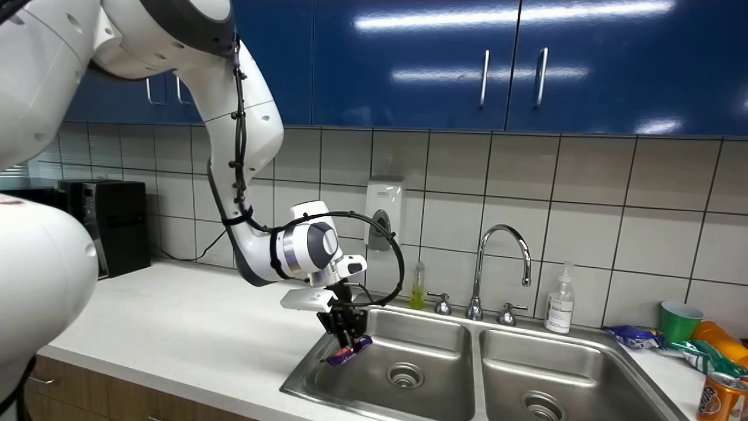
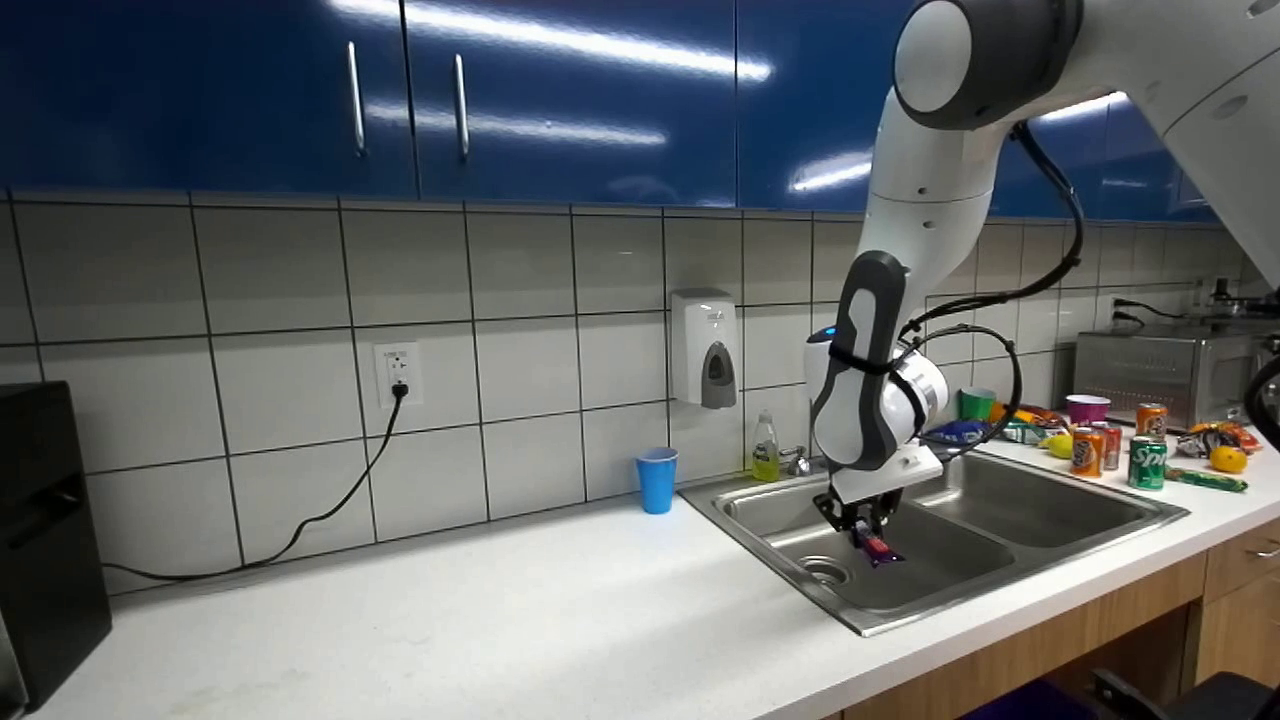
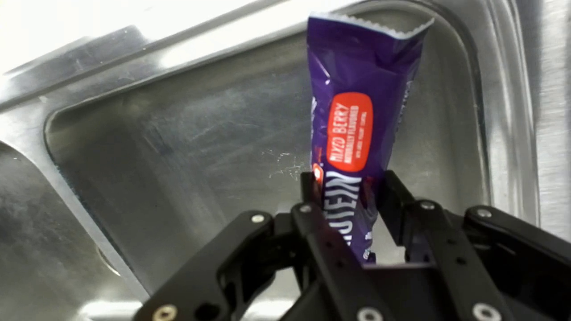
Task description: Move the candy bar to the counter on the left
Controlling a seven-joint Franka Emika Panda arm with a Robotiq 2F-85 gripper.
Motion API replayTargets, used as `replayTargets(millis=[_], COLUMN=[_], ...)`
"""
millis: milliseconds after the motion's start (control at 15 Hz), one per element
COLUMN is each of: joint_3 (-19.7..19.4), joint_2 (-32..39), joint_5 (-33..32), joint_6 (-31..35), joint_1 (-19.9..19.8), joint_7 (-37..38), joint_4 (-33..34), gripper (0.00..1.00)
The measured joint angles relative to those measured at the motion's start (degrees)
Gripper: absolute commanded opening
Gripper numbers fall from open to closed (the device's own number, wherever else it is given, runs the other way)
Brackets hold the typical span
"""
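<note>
Gripping the candy bar (image 3: 357, 129) from either side, the black, hinged gripper (image 3: 348, 191) stands narrow, its jaws against the wrapper. The wrapper is glossy purple film, loosely creased, with a rounded red patch and pale lettering; in the wrist view it flares toward twelve o'clock into a pale, saw-toothed end. The bar hangs over a basin (image 3: 200, 147) of the steel sink (image 1: 477, 374), at about ten o'clock from the round drain (image 1: 405, 375) in an exterior view. The sink has two basins with rounded corners, and the wrist view shows fine scratches on the dull grey metal floor. In both exterior views the counter (image 1: 175, 327) spreads at about nine o'clock from the sink, flat, smooth and white, above wood-grained drawers (image 1: 76, 386). A slender chrome tap (image 1: 478, 275) arches at the sink's twelve o'clock. In an exterior view, a smooth blue cup (image 2: 657, 480), narrowing toward its base, stands on the counter between nine and ten o'clock from the bar, while cylindrical metal cans (image 2: 1147, 463) stand near two o'clock from the sink. Behind run rows of shiny pale tiles (image 1: 514, 169) under glossy blue cupboards (image 1: 409, 58).
</note>
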Motion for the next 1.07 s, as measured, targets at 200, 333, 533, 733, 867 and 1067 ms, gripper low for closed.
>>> replayTargets(millis=[200,333,533,733,867,1067], joint_3=[0.1,0.3,0.9,1.9,2.8,3.6], joint_2=[-0.7,-1.0,-1.1,-1.1,-1.1,-1.1], joint_5=[-1.1,-1.8,-2.5,-3.4,-3.7,-4.1], joint_6=[0.2,0.4,0.4,0.4,0.4,0.5], joint_1=[1.0,1.8,2.9,3.9,4.4,5.3], joint_7=[-0.7,-1.2,-2.1,-2.7,-3.3,-3.8], joint_4=[-1.1,-1.8,-2.4,-2.9,-3.2,-3.5], gripper=[0.13,0.13,0.13,0.13,0.13,0.13])
